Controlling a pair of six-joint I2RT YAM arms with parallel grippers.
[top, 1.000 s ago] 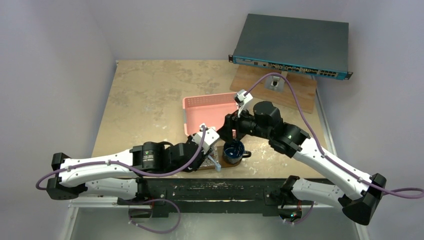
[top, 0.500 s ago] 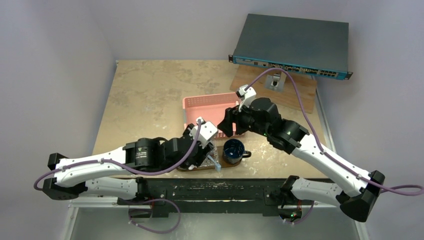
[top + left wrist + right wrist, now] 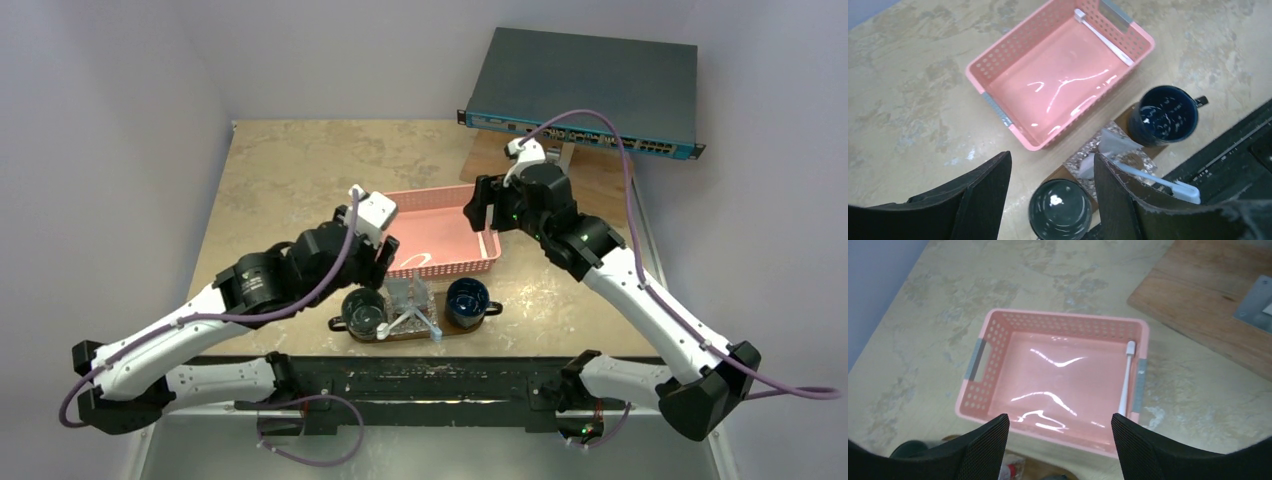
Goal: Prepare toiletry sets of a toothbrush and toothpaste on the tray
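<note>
Plain lilac-grey walls [image 3: 110, 110] are closing in a beige, mottled, stone-look worktop [image 3: 290, 180] on its left, far and right sides, and soft, even light is falling on it, leaving only faint shadows. At the far right a light wooden board [image 3: 605, 190] is lying flat, with a dark grey network switch [image 3: 590, 80] sitting over its far end. A black rail [image 3: 430, 380] is running along the near edge.
</note>
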